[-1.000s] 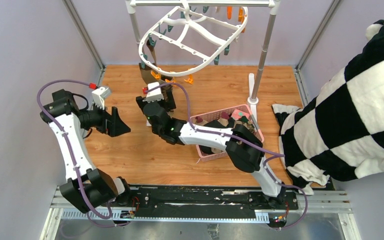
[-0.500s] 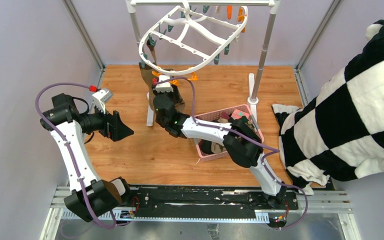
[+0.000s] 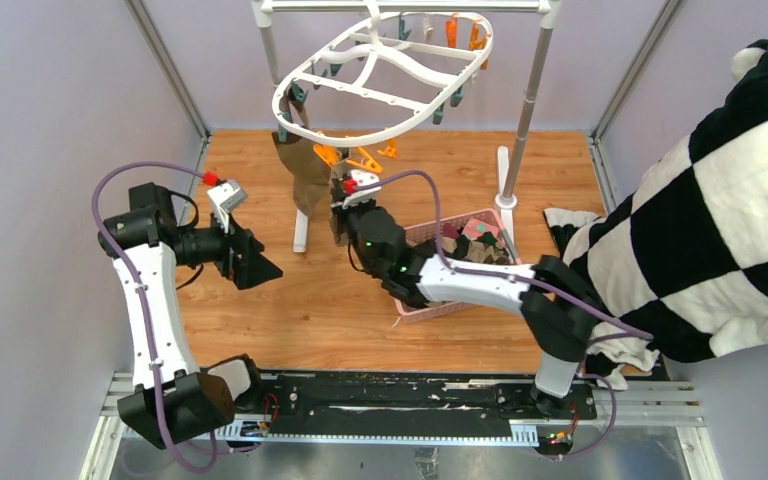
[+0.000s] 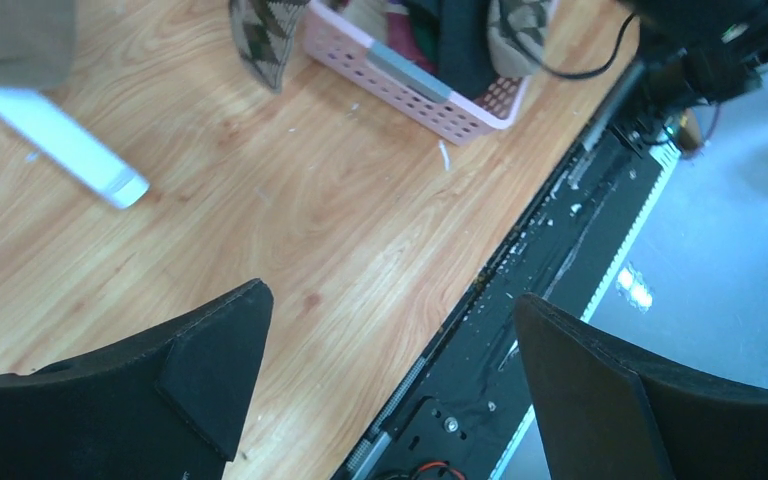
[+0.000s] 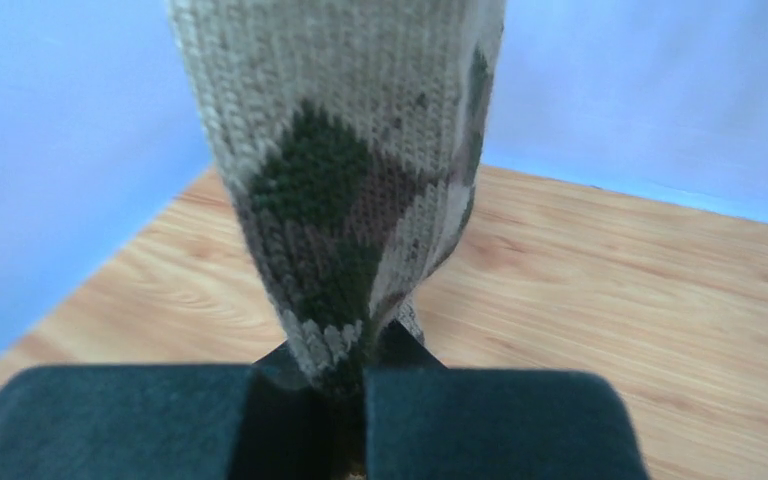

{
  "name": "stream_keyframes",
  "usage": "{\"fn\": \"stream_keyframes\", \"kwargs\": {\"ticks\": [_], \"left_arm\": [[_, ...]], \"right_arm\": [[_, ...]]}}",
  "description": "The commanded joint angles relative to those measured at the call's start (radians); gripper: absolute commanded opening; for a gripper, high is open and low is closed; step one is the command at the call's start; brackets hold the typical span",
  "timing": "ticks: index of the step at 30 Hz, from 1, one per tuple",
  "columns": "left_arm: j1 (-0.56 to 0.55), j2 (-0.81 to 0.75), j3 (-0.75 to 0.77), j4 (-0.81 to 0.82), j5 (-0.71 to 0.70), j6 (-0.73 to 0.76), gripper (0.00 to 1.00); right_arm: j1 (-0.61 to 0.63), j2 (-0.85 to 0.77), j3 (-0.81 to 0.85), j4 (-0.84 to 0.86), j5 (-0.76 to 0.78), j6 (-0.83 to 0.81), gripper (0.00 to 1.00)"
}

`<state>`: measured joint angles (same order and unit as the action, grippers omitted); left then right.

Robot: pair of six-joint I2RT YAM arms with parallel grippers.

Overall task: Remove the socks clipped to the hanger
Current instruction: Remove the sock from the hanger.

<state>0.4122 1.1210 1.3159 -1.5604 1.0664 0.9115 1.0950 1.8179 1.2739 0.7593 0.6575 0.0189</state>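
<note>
Right wrist view: the right gripper (image 5: 345,398) is pinched tight on the lower end of a brown argyle sock (image 5: 350,170), which runs up out of frame. From above, the hanger (image 3: 370,93) hangs at upper centre, with an olive-brown sock (image 3: 305,178) clipped under its left end. At centre left, the left gripper (image 4: 390,380) has its fingers spread wide on nothing, well away from a pink basket (image 4: 410,92).

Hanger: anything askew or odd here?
Yes. The hanger hangs tilted from the rack, its left end lower, where an olive-brown sock dangles. The right claw is shut on an argyle sock. Nothing looks spilled or broken.
</note>
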Motion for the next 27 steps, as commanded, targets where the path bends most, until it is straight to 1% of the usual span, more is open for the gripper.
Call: {"fn": "stream_keyframes", "kwargs": {"ticks": [1,7,10,14,20,21,27], "left_arm": [[-0.096,0.008,0.009,-0.041,0.051,0.039,1.0],[-0.226,0.035,0.026,-0.045,0.094,0.054,1.0],[-0.285,0.063,0.031,-0.048,0.122,0.062,1.0],[-0.331,0.108,0.082,-0.048,0.148,0.059,1.0],[-0.401,0.161,0.136,-0.048,0.155,0.055,1.0],[-0.44,0.165,0.136,-0.047,0.157,0.057,1.0],[-0.487,0.18,0.132,-0.048,0.188,0.073,1.0]], "right_arm": [[0.01,-0.195,-0.125,-0.013,-0.279,0.192,0.0],[0.007,-0.386,-0.302,-0.038,-0.496,0.364,0.0],[0.007,-0.443,-0.341,-0.056,-0.586,0.419,0.0],[0.008,-0.489,-0.374,-0.045,-0.687,0.469,0.0],[0.008,-0.527,-0.374,-0.082,-0.769,0.541,0.02],[0.008,-0.53,-0.372,-0.085,-0.779,0.549,0.02],[0.006,-0.522,-0.354,-0.092,-0.825,0.61,0.03]]}}
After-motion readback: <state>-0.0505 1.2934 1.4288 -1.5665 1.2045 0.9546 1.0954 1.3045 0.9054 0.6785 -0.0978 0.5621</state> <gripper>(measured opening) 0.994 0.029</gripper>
